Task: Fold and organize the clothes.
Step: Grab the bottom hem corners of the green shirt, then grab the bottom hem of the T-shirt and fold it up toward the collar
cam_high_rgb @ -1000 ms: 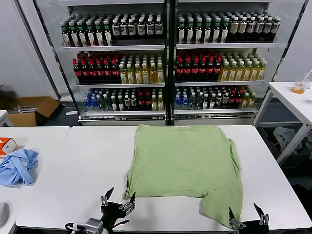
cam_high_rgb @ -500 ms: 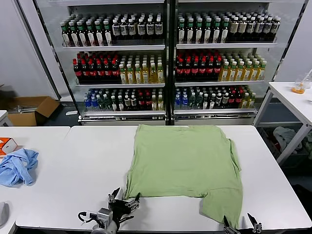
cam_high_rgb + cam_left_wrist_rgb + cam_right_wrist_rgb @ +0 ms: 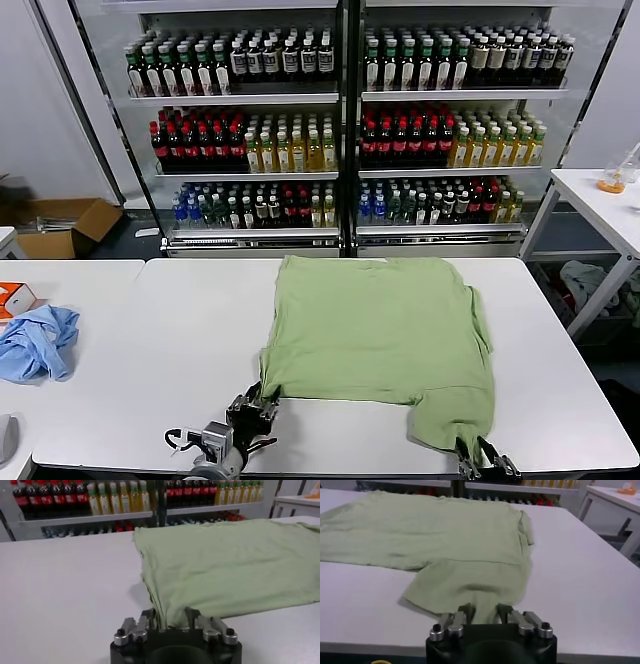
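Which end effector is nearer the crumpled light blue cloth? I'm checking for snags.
Left. The left end effector pinches the light green cotton shirt at its near left corner, on the light blue cloth's side; the right end effector grips the shirt's sleeve at the near right corner.

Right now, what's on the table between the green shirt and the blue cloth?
Nothing. In the head view, only bare white table lies between the green shirt and the blue cloth.

Blue cloth [image 3: 36, 342]: left edge, crumpled on the white table [image 3: 150, 340]
Cardboard box [image 3: 62, 226]: floor, left
Bottle shelves [image 3: 340, 120]: upper centre
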Controlling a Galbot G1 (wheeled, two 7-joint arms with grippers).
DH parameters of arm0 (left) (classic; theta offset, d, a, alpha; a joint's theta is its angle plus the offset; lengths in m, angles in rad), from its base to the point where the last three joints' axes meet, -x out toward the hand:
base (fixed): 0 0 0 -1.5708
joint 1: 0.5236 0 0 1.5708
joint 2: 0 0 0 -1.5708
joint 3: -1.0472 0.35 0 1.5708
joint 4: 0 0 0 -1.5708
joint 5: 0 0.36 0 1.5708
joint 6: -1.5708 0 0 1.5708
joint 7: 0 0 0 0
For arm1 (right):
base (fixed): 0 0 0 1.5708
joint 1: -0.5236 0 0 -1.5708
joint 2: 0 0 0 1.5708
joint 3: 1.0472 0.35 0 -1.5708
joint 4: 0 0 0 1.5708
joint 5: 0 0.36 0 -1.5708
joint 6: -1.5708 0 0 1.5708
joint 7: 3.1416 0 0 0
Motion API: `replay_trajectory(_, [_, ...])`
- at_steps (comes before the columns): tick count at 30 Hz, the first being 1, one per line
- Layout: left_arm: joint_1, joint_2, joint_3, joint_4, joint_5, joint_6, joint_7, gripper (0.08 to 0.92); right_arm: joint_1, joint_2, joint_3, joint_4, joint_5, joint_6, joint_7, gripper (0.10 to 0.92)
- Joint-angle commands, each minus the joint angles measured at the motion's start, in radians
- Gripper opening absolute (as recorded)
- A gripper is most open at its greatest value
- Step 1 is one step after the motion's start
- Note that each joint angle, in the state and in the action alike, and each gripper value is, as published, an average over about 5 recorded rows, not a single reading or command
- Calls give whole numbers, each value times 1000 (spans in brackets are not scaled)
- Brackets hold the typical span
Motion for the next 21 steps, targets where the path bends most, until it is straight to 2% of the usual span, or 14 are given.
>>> replay_trajectory(1, [1, 5, 1, 8, -19, -14, 4, 307, 0, 2, 2, 0, 33, 1, 5, 146])
replay_trajectory(4, [19, 4, -7, -24, -21, -34, 6, 221, -8, -1, 15, 22, 33, 28, -5, 105])
replay_trajectory(7, [46, 5, -24, -72, -22, -52, 9, 158, -20, -9, 36, 60, 27, 64, -20, 105])
replay_trajectory(15, [125, 26, -82, -192, -50, -70, 20, 136, -38, -62, 121, 176, 18, 135, -54, 105])
replay_trajectory(21, [182, 48, -125, -273, -71, -73, 21, 136, -29, -112, 214, 225, 65, 142, -58, 105])
